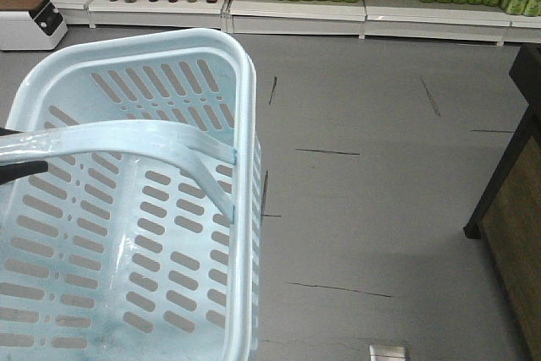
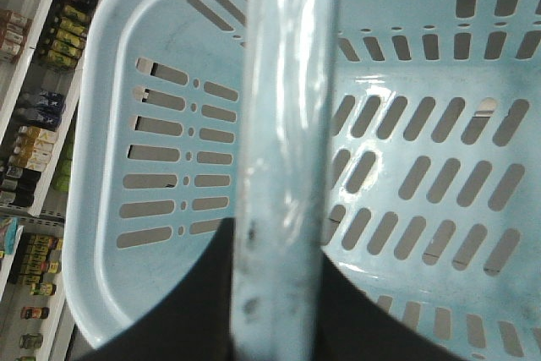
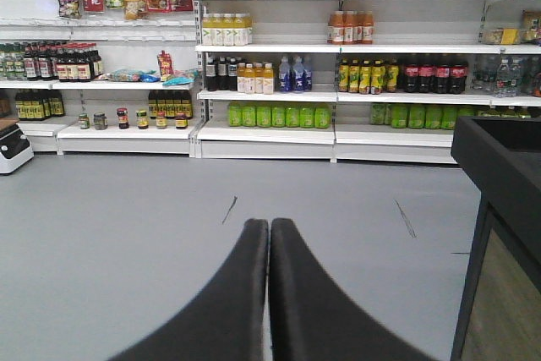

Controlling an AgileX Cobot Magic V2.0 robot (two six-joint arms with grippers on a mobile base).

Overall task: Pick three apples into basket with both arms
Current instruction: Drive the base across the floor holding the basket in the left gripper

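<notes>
The pale blue basket (image 1: 246, 116) hangs above the grey floor at the left of the front view, and no fruit shows inside it. Its swing handle (image 1: 127, 143) is raised across the top. In the left wrist view my left gripper (image 2: 283, 238) is shut on that handle (image 2: 287, 82), with a black finger on each side, and the basket's slotted bottom (image 2: 423, 175) lies below. A bit of that gripper's black finger (image 1: 21, 172) shows at the front view's left edge. My right gripper (image 3: 269, 227) is shut on nothing, pointing out over the floor. No apples are in view.
Store shelves (image 3: 270, 128) with bottles and jars line the far wall. A dark stand (image 1: 517, 209) rises at the right, its black top (image 3: 499, 154) well away from my right gripper. A white appliance (image 1: 30, 21) sits at the far left on the floor.
</notes>
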